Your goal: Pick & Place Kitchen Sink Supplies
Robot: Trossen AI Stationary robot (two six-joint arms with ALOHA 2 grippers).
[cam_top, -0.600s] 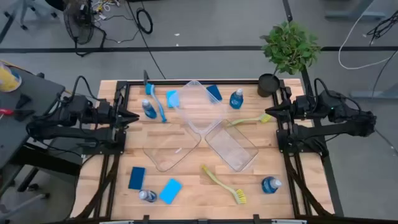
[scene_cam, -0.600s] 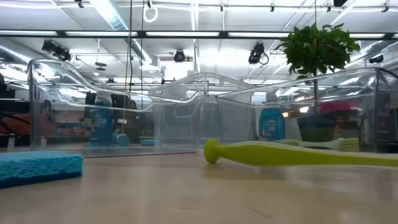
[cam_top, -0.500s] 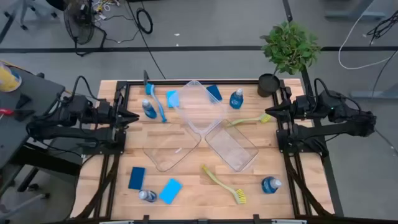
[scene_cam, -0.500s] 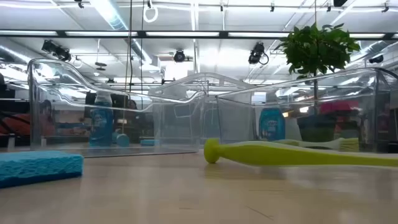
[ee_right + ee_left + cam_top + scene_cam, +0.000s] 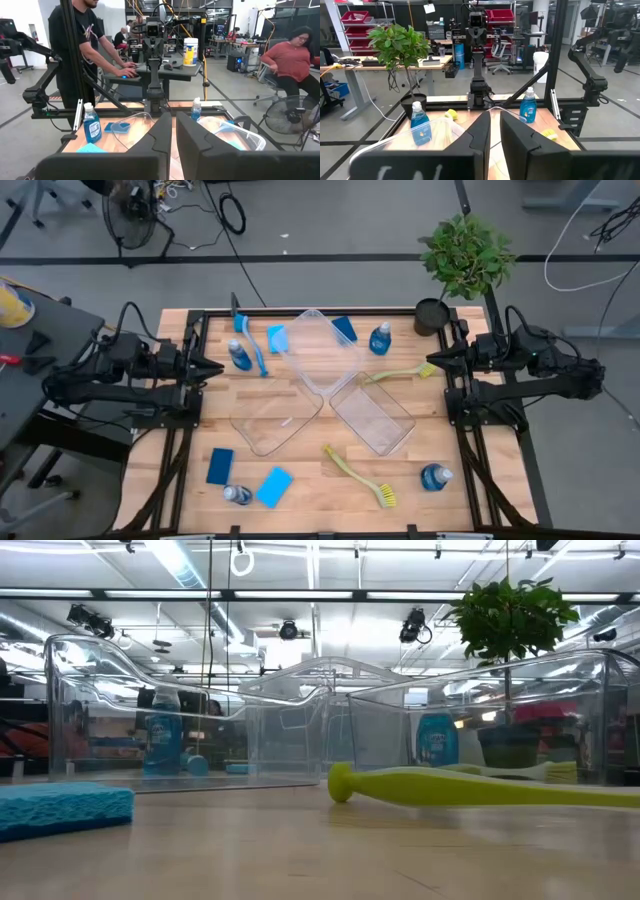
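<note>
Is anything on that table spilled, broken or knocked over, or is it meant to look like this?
Nothing looks spilled or broken. The three clear bins sit at odd angles, touching mid-table. Around them lie sponges and brushes; no bottle lies on its side. Both tools, left tool and right tool, wait at the edges.

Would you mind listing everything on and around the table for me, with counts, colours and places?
bottles: 4, clear with blue liquid; two toward the far edge, two near the front edge.
sponges: 4, two light blue, two dark blue; one pair flanking the far bin, one pair at the front left.
dish brushes: 3; one blue at far left, two yellow-green at mid-right and front centre.
bins: 3, clear, clustered mid-table.
potted plant: 1, green, far right corner.
table: 1, light wood.
people: at least 2, in the room beyond.
left hand: 1, dark, at the left edge.
right hand: 1, dark, at the right edge.
</note>
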